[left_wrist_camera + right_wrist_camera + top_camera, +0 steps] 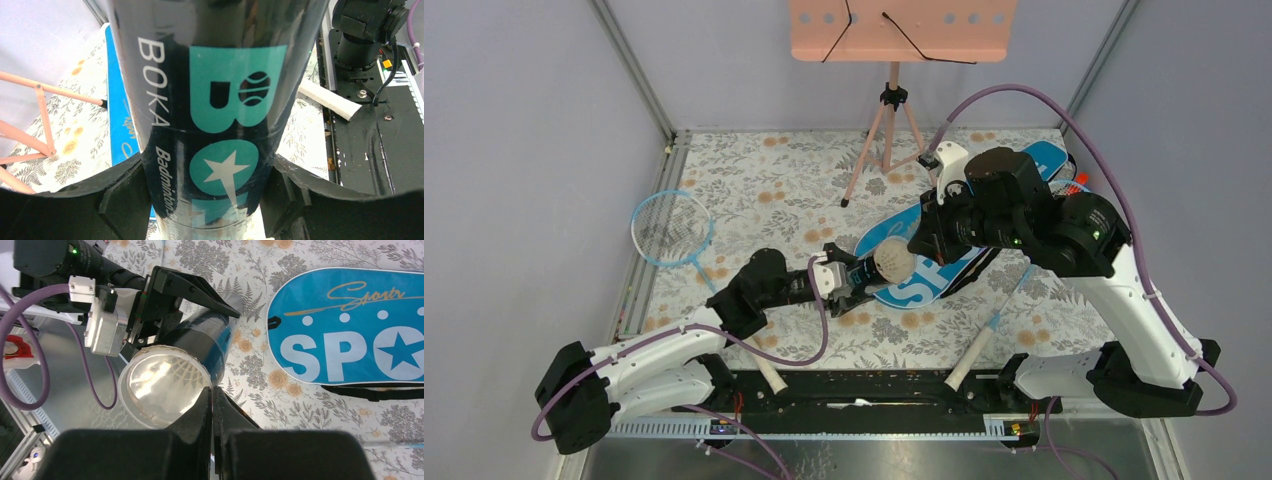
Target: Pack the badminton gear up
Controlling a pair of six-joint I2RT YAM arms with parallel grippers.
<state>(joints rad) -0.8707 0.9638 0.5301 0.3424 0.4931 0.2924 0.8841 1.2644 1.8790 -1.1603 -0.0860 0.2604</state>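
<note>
Your left gripper [210, 172] clamps the black BOKA tube [215, 90], its lettering legible only in that wrist view. The right wrist view shows shuttlecocks [162, 377] inside; your right gripper [214, 402] is pinched together.

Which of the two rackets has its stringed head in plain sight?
The left racket: its blue-rimmed head lies bare on the flowered cloth. The other racket shows handle and shaft; its head is mostly hidden under the right arm.

Black tube [220, 100] with teal lettering, blue bag [350, 315], floral tablecloth [764, 170]
</note>
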